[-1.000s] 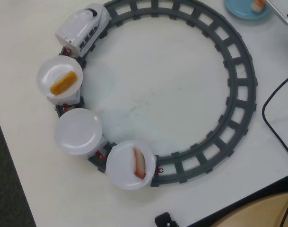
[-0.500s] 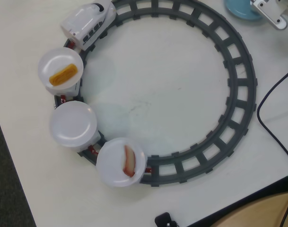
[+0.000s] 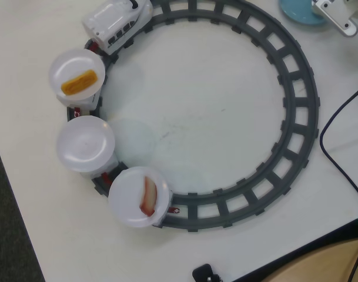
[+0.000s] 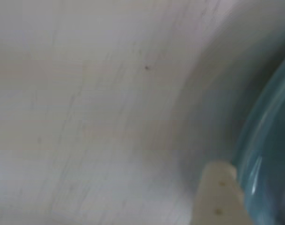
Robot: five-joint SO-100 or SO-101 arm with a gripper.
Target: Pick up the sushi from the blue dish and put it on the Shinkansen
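Observation:
In the overhead view the blue dish (image 3: pixel 299 12) lies at the top right edge, and my white gripper (image 3: pixel 330 10) hangs over its right part. The sushi is hidden beneath it. The Shinkansen (image 3: pixel 117 19) is on the track at the top left, trailing three white plates: one with a yellow piece (image 3: pixel 79 81), an empty one (image 3: pixel 84 144), and one with a red-and-white piece (image 3: pixel 147 196). The wrist view is blurred, showing one cream finger (image 4: pixel 219 197) beside the blue dish rim (image 4: pixel 268 154). Whether the jaws are open or shut does not show.
The grey ring track (image 3: pixel 299 111) fills the middle of the white table. A black cable (image 3: pixel 337 123) runs down the right side. The table's edge and dark floor lie at the left (image 3: pixel 8 235), and a small black object (image 3: pixel 204 273) is at the bottom.
The train has run clockwise along the track, its nose moving up and right. A second ago the sushi showed on the dish; my gripper then moved over it and has held there since.

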